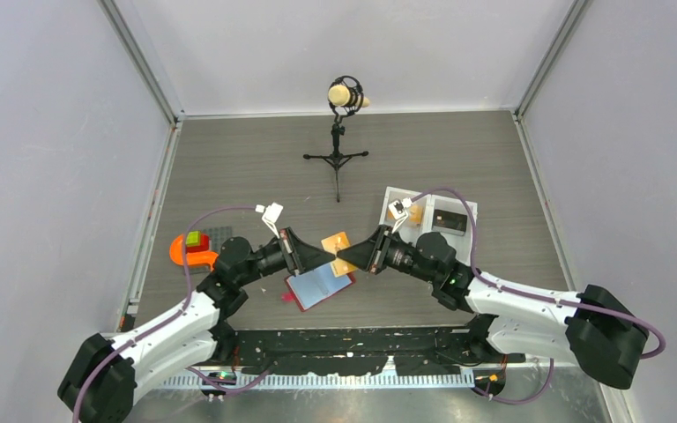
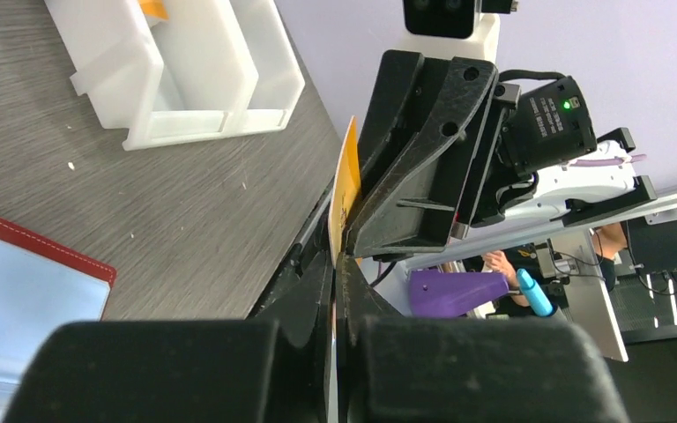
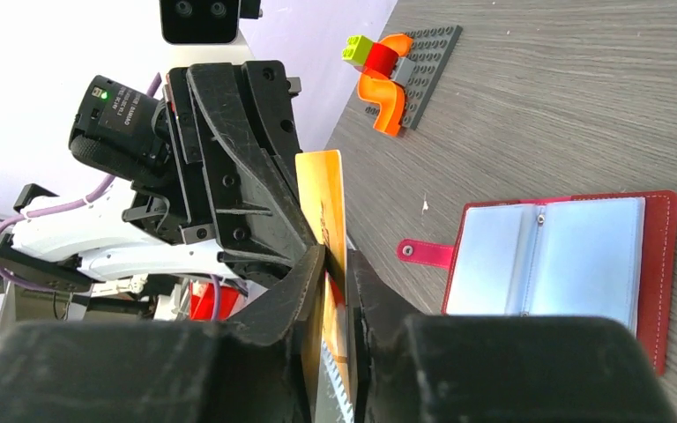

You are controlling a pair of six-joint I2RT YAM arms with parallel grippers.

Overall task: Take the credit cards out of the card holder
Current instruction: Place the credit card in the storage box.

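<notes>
An orange-yellow credit card (image 1: 336, 243) is held in the air between both grippers, above the table. My left gripper (image 1: 324, 256) is shut on its left edge. My right gripper (image 1: 346, 258) is slightly open around its right edge. In the left wrist view the card (image 2: 345, 181) shows edge-on between my left gripper (image 2: 336, 264) jaws. In the right wrist view the card (image 3: 322, 194) sits between my right gripper (image 3: 335, 264) jaws. The red card holder (image 1: 319, 286) lies open just below, showing pale blue pockets (image 3: 573, 264). A dark card (image 1: 450, 220) lies in the white tray.
The white two-compartment tray (image 1: 473, 211) stands right of centre; it also shows in the left wrist view (image 2: 194, 79). An orange piece on a grey baseplate (image 1: 196, 248) is at the left. A microphone on a tripod (image 1: 339, 132) stands at the back.
</notes>
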